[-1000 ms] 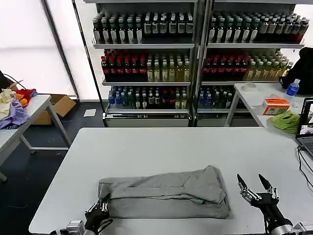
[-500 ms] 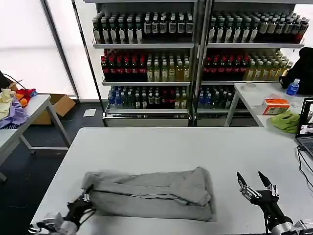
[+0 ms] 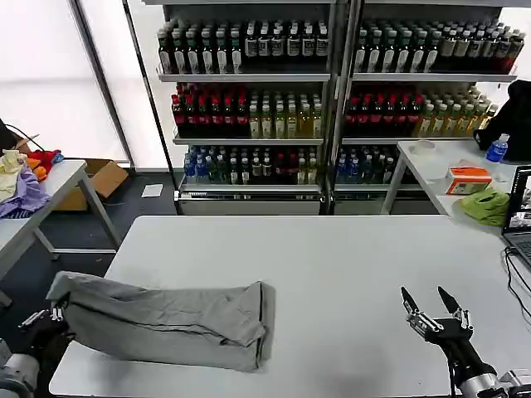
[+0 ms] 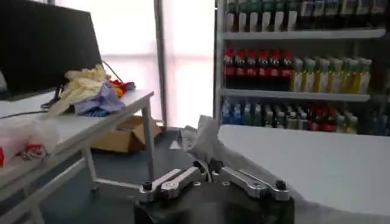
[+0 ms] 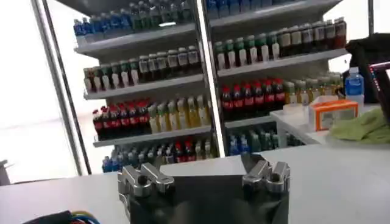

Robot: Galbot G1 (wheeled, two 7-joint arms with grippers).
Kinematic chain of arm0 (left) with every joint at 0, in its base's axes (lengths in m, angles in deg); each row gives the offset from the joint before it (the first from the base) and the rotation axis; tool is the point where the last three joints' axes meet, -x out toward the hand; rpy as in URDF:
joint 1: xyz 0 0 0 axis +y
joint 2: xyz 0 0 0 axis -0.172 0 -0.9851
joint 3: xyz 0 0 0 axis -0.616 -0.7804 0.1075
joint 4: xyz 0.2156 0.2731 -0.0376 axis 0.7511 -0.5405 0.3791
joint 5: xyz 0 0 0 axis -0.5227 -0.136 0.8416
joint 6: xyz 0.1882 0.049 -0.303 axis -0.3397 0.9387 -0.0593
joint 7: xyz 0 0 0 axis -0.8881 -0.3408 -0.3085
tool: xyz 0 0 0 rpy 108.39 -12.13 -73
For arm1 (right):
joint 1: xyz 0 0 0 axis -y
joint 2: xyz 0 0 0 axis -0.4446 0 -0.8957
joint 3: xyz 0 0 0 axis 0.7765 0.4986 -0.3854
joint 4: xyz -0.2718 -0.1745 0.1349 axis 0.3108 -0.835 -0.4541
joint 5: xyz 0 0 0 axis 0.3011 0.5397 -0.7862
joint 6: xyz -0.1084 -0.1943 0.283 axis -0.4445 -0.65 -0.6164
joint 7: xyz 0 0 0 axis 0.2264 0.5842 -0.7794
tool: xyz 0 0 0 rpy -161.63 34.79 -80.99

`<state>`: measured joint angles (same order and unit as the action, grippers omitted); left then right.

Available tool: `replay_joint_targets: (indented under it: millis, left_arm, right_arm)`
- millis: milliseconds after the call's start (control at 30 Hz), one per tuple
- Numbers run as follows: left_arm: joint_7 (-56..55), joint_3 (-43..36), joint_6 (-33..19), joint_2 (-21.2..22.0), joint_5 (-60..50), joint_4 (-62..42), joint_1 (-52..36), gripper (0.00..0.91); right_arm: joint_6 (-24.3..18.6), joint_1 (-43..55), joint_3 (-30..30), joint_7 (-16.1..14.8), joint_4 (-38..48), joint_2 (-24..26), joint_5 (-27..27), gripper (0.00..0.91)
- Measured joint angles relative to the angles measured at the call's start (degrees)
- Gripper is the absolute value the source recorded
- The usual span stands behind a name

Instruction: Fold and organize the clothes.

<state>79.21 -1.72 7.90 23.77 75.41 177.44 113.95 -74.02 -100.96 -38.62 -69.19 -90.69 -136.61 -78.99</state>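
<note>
A folded light grey shirt [image 3: 166, 319] lies at the table's front left, its left end sticking out past the table's [image 3: 332, 257] left edge. My left gripper [image 3: 50, 317] is off that edge, shut on the shirt's left end. In the left wrist view the left gripper [image 4: 207, 170] pinches a bunch of grey cloth [image 4: 201, 135] between its closed jaws. My right gripper [image 3: 431, 308] hovers open over the front right of the table, well apart from the shirt. The right wrist view has the right gripper [image 5: 206, 173] spread wide with nothing in it.
A side table [image 3: 58, 178] at the left holds purple, red and yellow fabrics [image 3: 25, 186]. At the right, another table carries a lime-green cloth [image 3: 485, 205], an orange box [image 3: 469, 177] and a laptop [image 3: 521, 211]. Bottle shelves [image 3: 249, 108] stand behind.
My left gripper has pulled the grey shirt leftward across the table, so its end now overhangs the left edge. The right gripper has barely moved.
</note>
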Motion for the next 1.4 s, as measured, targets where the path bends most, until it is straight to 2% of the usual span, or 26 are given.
replay_joint_targets:
  millis: [167,433,600,700,833,867,900,933,967,1400]
  left_arm:
    - [-2.78,-6.17,0.87,-1.25,1.28,6.34,0.20,0.010]
    - [-9.77,-26.61,-0.62,-4.65,2.46,8.68,-4.50,0.010]
    - [-13.68,-37.57,-0.99,-4.89,3.55,6.51,-8.57,0.010]
    - [-15.47,-43.04,-1.14,-4.62,3.94,5.15,-11.03,0.373]
    - [-17.73,-48.68,-1.17,-3.92,4.91,2.71,-14.57,0.393]
    - [-18.29,-49.72,-1.19,-3.68,5.21,2.19,-15.49,0.443]
    - [-18.74,-50.60,-1.20,-3.53,5.58,1.76,-16.28,0.786]
    - [-19.18,-51.47,-1.24,-3.34,5.91,1.33,-17.20,0.867]
    - [-19.45,-52.22,-1.24,-3.28,6.17,1.03,-18.00,0.907]
    - [-21.07,-55.36,-1.02,-2.34,9.26,1.53,-21.48,0.907]
  right_arm:
    - [0.00,-0.36,0.55,0.11,-0.91,-0.19,0.21,0.907]
    - [-0.21,-1.27,0.69,0.47,-1.85,-0.39,0.50,0.907]
    - [-0.34,-1.94,0.33,0.65,-1.91,-0.44,0.98,0.907]
    - [-0.41,-2.36,0.40,0.74,-1.96,-0.50,1.20,0.907]
    - [-0.39,-2.61,0.84,0.79,-2.08,-0.88,1.70,0.907]
    - [-0.38,-2.70,1.05,0.78,-2.09,-1.02,1.89,0.907]
    - [-0.38,-2.78,1.29,0.75,-2.09,-1.18,2.12,0.907]
    - [-0.39,-2.87,1.51,0.70,-2.09,-1.28,2.32,0.907]
    - [-0.39,-2.96,1.73,0.68,-2.10,-1.37,2.50,0.907]
    - [-0.83,-3.49,4.28,0.49,-1.70,-2.36,4.79,0.907]
